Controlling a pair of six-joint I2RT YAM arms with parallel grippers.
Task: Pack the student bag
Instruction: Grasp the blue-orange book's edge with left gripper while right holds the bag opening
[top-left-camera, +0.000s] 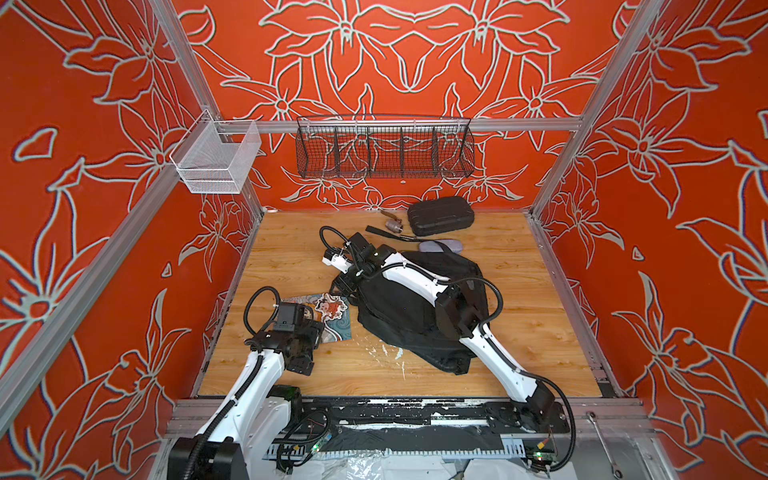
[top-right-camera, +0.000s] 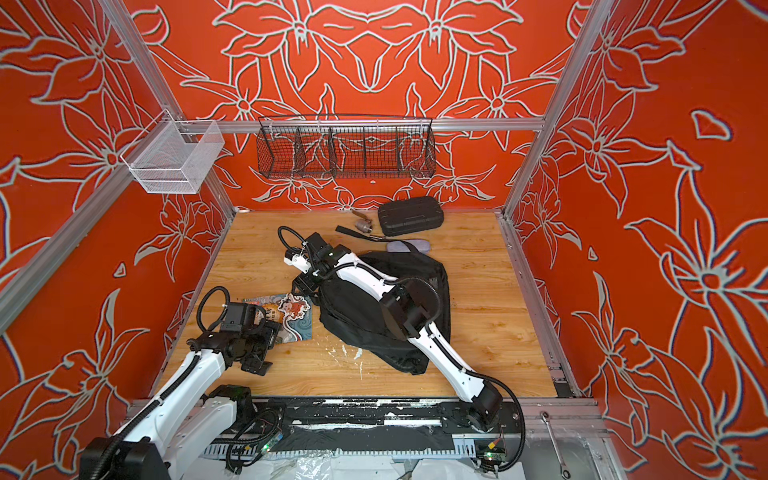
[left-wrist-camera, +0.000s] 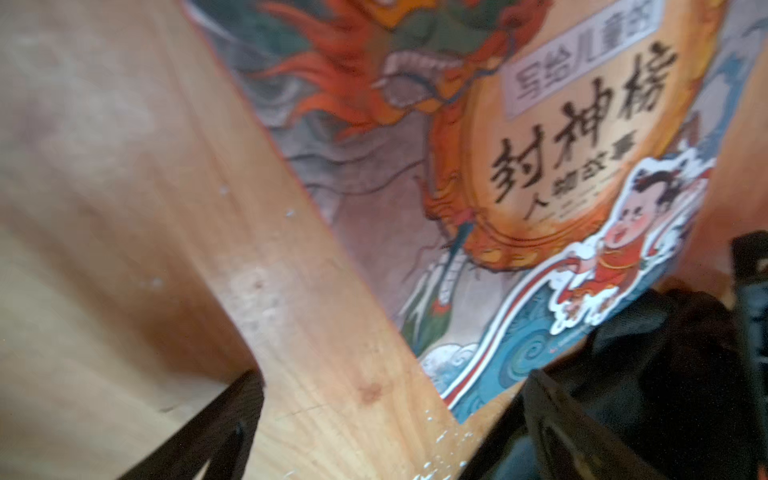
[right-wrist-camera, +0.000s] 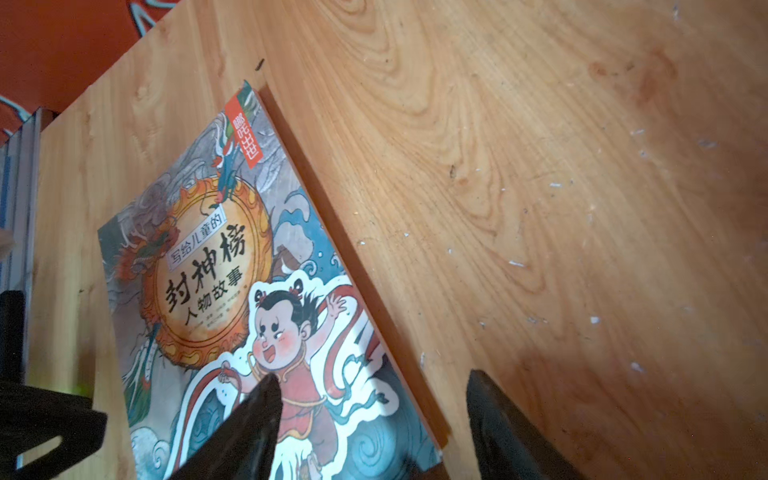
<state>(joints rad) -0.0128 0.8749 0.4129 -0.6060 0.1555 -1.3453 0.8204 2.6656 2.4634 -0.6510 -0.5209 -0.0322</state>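
Right wrist view: right gripper (right-wrist-camera: 372, 378) has its jaws apart and empty. One finger hangs over the cover of the picture book (right-wrist-camera: 249, 291), the other over bare wooden table (right-wrist-camera: 540, 166), so the book's far edge runs between them. The book lies flat and roughly square to the table edges. In both top views the student bag (top-left-camera: 399, 320) lies slumped mid-table just right of the book, possibly touching its corner, with the right forearm stretched across it. I cannot tell whether the bag's mouth is unzipped. Left wrist view: left gripper (left-wrist-camera: 395, 374) is spread wide and holds nothing. It sits over wood off the book's near corner, with the cover ahead of it. Judgement: the right gripper is better placed to pinch that edge, and the bag lies back along its own arm.
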